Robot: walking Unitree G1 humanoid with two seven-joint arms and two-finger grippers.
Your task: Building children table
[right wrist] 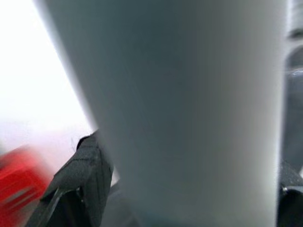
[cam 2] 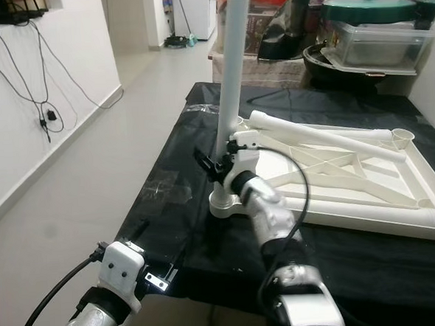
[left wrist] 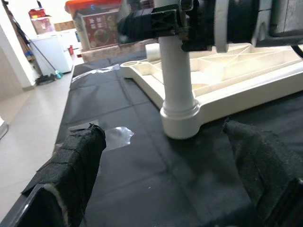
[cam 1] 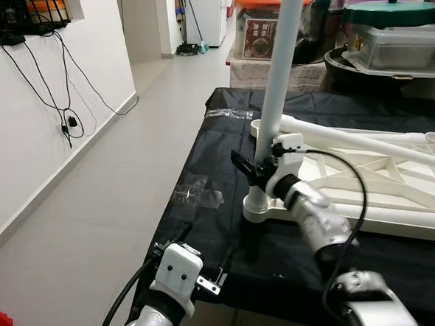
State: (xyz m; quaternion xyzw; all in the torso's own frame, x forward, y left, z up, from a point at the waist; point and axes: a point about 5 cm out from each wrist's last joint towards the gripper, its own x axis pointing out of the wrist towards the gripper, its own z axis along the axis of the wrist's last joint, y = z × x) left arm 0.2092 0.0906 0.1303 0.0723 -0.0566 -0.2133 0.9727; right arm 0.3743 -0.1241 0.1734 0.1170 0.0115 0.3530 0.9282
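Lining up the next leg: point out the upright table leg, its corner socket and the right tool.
upright table leg [cam 1: 280, 70], left eye view, mid-shaft.
corner socket [left wrist: 180, 124], left wrist view, collar at the leg's base.
right tool [cam 1: 256, 168], left eye view, between fingertips at the leg.

Two silver metal arms rise from lower frame edge, each capped by white plastic wrist housing. Black cables loop along both. Left gripper [cam 1: 202, 271] and right gripper [cam 1: 249, 170] carry long black fingers [left wrist: 71, 165], fabric-textured pads.
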